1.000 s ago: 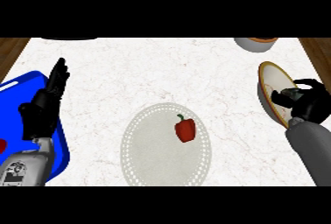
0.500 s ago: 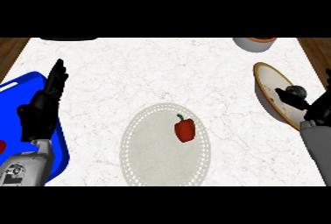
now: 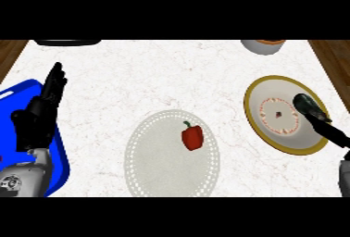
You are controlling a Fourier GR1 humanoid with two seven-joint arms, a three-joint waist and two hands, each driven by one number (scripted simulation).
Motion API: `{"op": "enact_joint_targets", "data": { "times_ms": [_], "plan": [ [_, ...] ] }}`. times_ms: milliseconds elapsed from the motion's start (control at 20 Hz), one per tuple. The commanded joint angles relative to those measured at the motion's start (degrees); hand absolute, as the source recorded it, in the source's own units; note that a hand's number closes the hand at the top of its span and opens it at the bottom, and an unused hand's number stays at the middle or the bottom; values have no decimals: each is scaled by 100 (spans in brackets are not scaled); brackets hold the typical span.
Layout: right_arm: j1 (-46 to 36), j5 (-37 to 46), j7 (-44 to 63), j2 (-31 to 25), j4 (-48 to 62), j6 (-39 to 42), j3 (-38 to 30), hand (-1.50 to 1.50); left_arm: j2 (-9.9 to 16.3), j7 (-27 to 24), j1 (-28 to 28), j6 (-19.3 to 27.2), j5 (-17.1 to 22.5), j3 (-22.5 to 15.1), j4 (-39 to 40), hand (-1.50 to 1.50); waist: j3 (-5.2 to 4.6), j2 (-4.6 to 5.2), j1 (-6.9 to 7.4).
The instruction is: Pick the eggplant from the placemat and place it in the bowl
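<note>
A dark eggplant (image 3: 305, 102) lies inside the gold-rimmed bowl (image 3: 263, 92), against its right side. My right hand (image 3: 334, 133) shows at the right edge just below the eggplant, its fingers stretched out toward it and not curled round it. Whether a fingertip still touches the eggplant I cannot tell. The round white placemat (image 3: 153, 171) lies at the centre front and carries a red bell pepper (image 3: 192, 138). My left hand (image 3: 37, 115) rests open at the far left, fingers up, over a blue tray.
The blue tray (image 3: 21, 92) fills the left edge. A pale cup with an orange inside (image 3: 263, 45) stands at the back right, and a dark flat thing (image 3: 67, 42) at the back left. Wooden counter edges show at both top corners.
My right hand was curled over the bowl; it has uncurled and drawn back to the lower right, leaving the eggplant showing in the bowl. The left hand has not moved.
</note>
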Motion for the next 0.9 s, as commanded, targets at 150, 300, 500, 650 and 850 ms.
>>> {"op": "enact_joint_targets", "data": {
  "times_ms": [150, 300, 500, 650, 850],
  "plan": [
    [2090, -664, -808, 621, -2300, 533, 7, -150, -141, -40, 237, 48, -91, -100, -215, 0, -3, -30, -82],
    [2530, -947, -1175, 691, -2566, 947, -242, -150, -31, -330, -85, -170, 165, 197, 376, 0, -2, 10, -6],
    [3358, -951, -1795, 1121, -2957, 1330, 12, -150, -102, 254, -80, -79, -46, 7, -141, 0, 1, 5, 16],
    [3597, -618, -1829, 1358, -3215, 1222, 134, -150, -167, 5, 107, -93, -139, -40, -165, 0, -1, 11, 47],
    [3642, -798, -1986, 1425, -3131, 1600, -115, -150, -189, 324, -340, -95, -136, 54, -61, 0, 0, 14, 43]
  ]
}}
